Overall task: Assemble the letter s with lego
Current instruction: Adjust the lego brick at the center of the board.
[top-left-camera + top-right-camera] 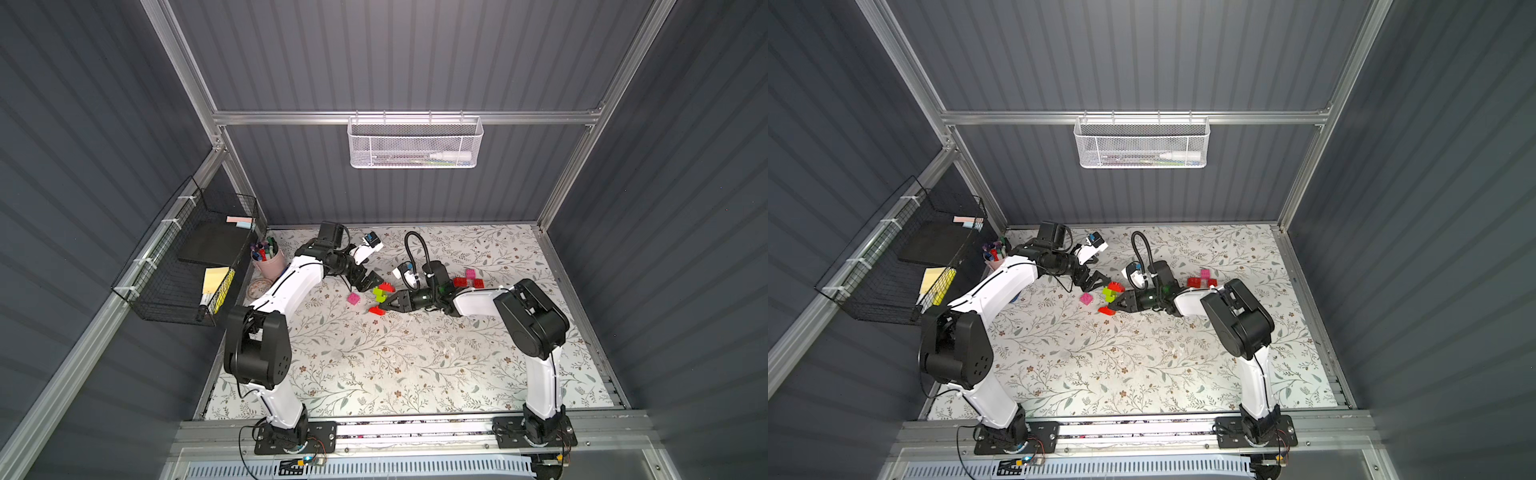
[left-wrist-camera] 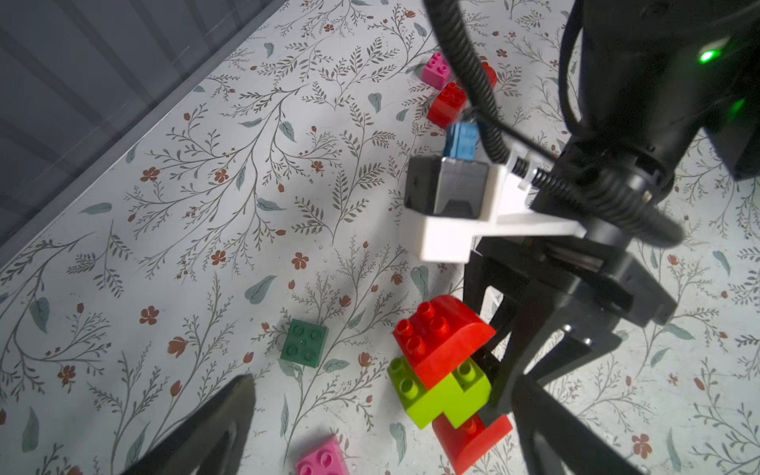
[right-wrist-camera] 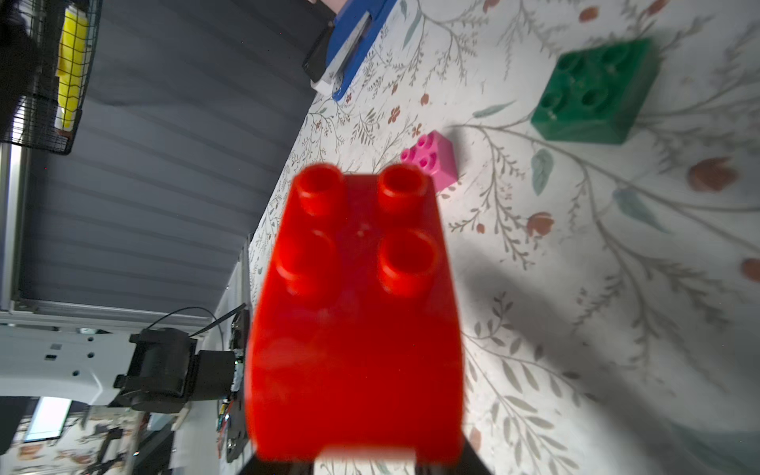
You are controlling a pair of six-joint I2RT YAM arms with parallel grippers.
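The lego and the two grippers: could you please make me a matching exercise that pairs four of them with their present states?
1. lime green lego
2. dark green brick
3. left gripper
4. right gripper

a. open, holding nothing
b. shut on a red brick
c. loose on the table, on its own
d. joined between that brick and another red brick

Pairs: 1-d, 2-c, 3-a, 4-b

Four red bricks (image 2: 444, 341), two pink bricks (image 1: 353, 298), one dark green brick (image 2: 304, 343); lime green bricks (image 2: 436, 399), one or two, unclear.
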